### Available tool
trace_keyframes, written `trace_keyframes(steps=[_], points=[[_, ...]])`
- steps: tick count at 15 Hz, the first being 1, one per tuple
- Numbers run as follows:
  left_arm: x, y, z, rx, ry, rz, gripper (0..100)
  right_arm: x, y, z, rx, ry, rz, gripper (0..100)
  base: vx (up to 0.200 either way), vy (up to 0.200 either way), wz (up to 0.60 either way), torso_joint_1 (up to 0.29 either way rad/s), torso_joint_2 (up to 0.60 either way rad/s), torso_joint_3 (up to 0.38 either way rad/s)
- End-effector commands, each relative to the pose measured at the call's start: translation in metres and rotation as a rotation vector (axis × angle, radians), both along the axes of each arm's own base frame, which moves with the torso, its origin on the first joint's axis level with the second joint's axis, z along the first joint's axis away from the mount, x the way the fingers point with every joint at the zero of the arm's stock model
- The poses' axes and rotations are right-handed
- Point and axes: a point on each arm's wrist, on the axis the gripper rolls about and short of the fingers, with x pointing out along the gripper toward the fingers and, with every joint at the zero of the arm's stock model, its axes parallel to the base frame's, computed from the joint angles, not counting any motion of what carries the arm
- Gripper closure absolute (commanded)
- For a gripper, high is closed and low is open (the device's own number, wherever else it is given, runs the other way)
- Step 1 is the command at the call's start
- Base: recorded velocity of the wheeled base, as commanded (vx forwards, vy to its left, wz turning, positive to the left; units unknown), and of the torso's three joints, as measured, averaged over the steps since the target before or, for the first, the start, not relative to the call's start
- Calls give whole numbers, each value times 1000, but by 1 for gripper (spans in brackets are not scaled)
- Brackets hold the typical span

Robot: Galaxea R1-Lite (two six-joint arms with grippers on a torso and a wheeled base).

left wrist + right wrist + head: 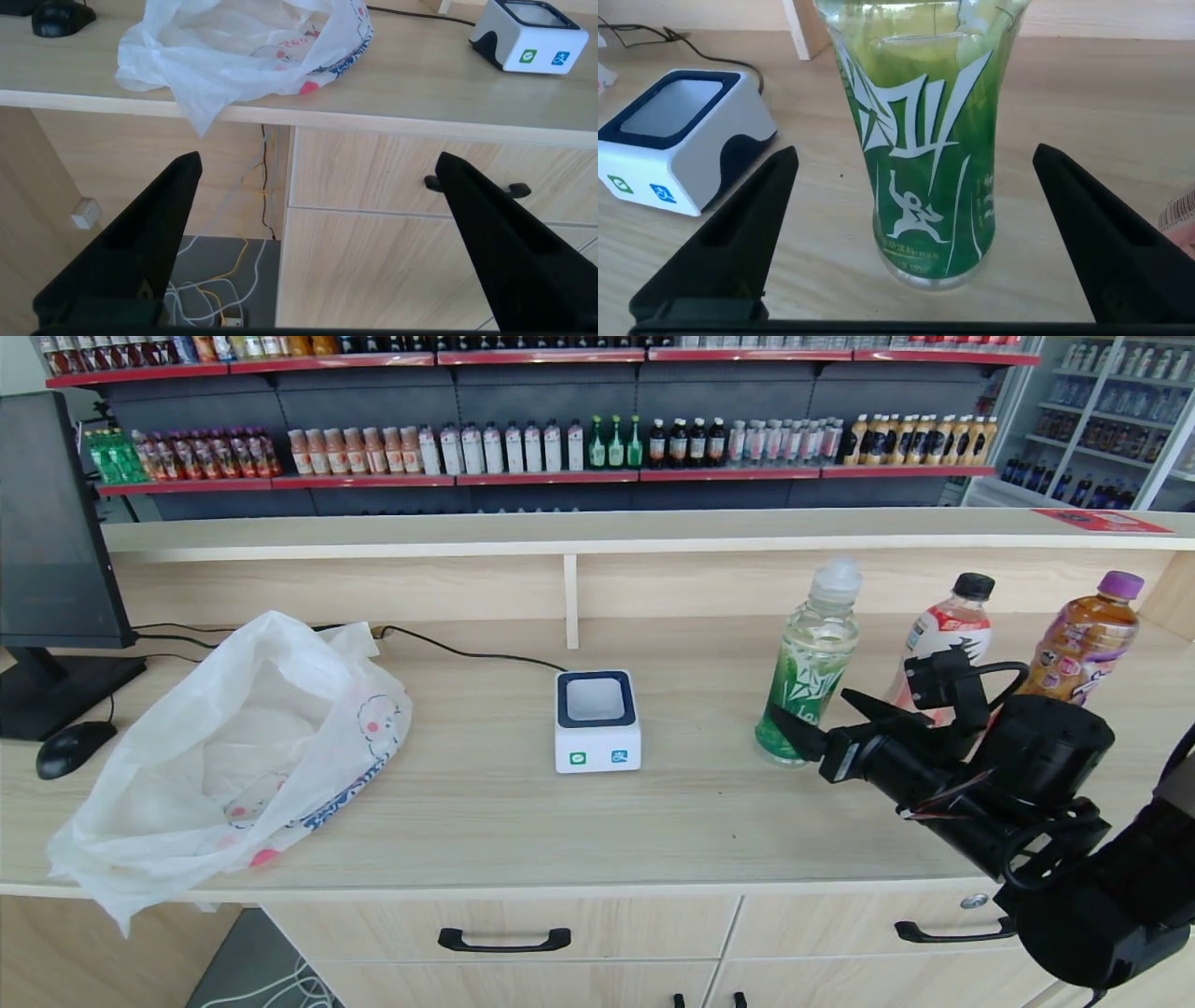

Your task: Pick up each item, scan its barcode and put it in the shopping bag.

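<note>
While the right gripper (915, 157) hangs low over the counter (485, 821) to the right of the scanner (597, 721), I see its fingers spread wide, with the green bottle (810, 663) standing upright in line with the gap between them and clear space on either side of it. That bottle is the nearest item to the scanner on its right. A white and red bottle (941, 635) and an orange bottle with a purple cap (1083, 639) stand upright farther right of the scanner. The shopping bag (243, 747) lies slumped well to the left of the scanner, its mouth loose and one fold drooping over the counter's front edge. My left gripper (318, 159) sits below that edge, left of the scanner and facing the drawer fronts (374, 187), fingers spread and holding nothing.
</note>
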Motion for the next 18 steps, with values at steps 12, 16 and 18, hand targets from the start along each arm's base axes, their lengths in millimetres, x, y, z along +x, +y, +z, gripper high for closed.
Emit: trace_keyframes(steps=[12,16,18], points=[[0,0,0,-1,-2,0,0,-43,32,-1,22,58,36,0,0,0,0,0,0,0],[0,0,0,-1,-2,0,0,-28,40,2,33,28,46,0,0,0,0,0,0,0],[0,0,0,-1,-2,0,0,-26,41,-1,31,37,42,0,0,0,0,0,0,0]])
